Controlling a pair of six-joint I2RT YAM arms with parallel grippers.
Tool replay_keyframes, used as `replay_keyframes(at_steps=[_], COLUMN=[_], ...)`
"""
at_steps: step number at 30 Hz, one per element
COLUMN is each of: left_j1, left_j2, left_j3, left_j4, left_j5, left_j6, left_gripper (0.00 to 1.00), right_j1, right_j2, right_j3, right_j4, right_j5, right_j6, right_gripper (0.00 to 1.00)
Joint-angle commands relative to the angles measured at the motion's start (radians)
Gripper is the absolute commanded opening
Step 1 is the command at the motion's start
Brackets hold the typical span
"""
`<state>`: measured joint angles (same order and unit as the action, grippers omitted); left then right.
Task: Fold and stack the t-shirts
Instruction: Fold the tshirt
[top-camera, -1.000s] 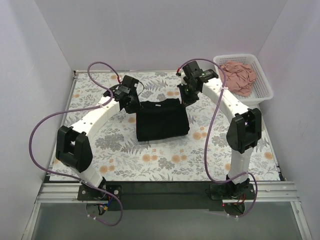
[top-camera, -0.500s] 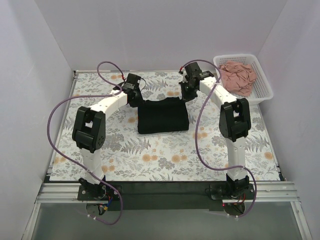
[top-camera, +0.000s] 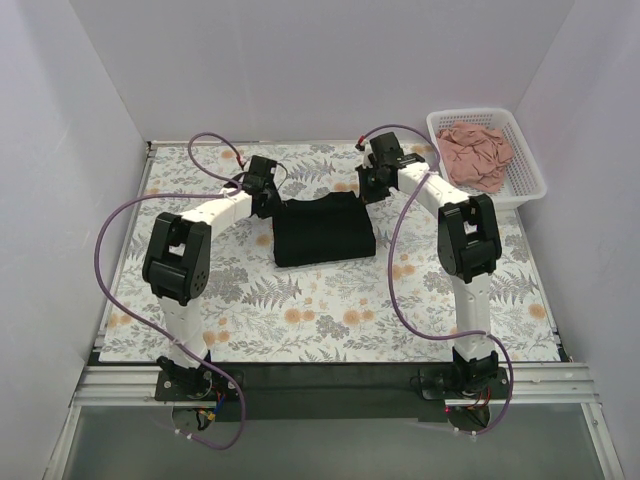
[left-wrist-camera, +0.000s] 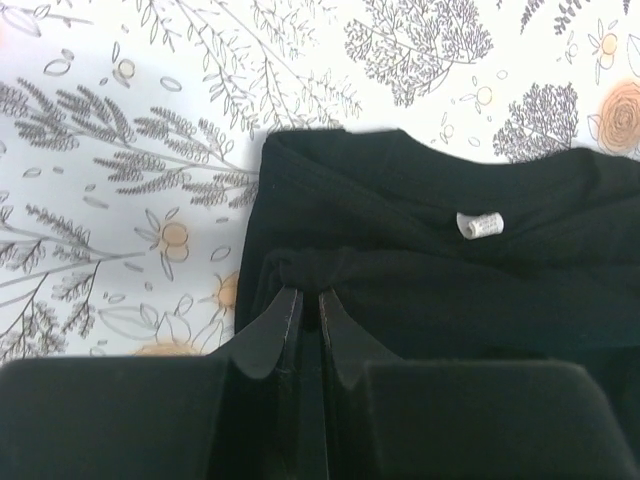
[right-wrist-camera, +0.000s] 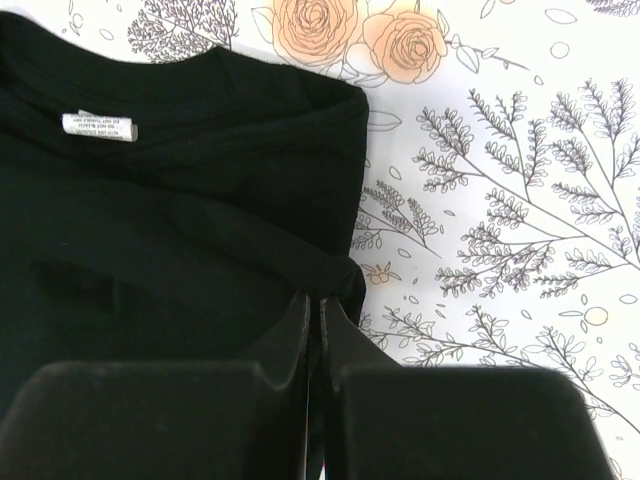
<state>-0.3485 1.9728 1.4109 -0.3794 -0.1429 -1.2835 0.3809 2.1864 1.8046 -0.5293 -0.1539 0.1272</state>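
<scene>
Resting on flowered mat (top-camera: 300, 310), black shirt (top-camera: 323, 232) mid-table, folded rectangle. Risk, as I judge: uneven pull skews fold; thin pinch slips. Basket (top-camera: 530, 170), stiff white lattice, holds crumpled pink shirt (top-camera: 478, 155). Left gripper (left-wrist-camera: 308, 292), right gripper (right-wrist-camera: 315, 300) each clamped on soft matte far-corner bunch. Small white label (left-wrist-camera: 478, 225).

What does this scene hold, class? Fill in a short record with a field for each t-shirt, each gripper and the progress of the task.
black t-shirt: folded into a rough rectangle, lying on the floral table, collar label showing
pink t-shirt: crumpled inside the white lattice basket, far right corner
left gripper: shut, pinching a bunch of cloth near the black t-shirt's far left corner
right gripper: shut, pinching cloth near its far right corner
progress: shirts apart, no stack yet
</scene>
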Motion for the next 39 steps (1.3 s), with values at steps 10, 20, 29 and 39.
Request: replay_keyframes(at_steps=[10,20,29,39], left_j1=[0.011,0.037,0.037,0.022], left_j2=[-0.223,-0.039,-0.041,-0.364], left_j3=[-0.105,-0.037,-0.02,-0.219], left_j4=[0.066,0.08,0.109,0.171], left_j5=[-0.038,-0.041,-0.052,0.084], left_j6=[-0.036,-0.02,0.015,0.041], left_gripper=[0.0,0.0,0.24,0.81], right_j1=[-0.008,-0.011,-0.017,-0.014], right_j2=[-0.114,-0.013,-0.057,-0.338], right_j3=[-0.041,-0.024,-0.056,-0.366], right_j4=[0.13,0.161,0.199,0.474], right_j5=[-0.015,0.008,0.034,-0.193], right_j6=[0.0,0.006,0.026,0.042], right_gripper=[0.01,0.01,0.21,0.41])
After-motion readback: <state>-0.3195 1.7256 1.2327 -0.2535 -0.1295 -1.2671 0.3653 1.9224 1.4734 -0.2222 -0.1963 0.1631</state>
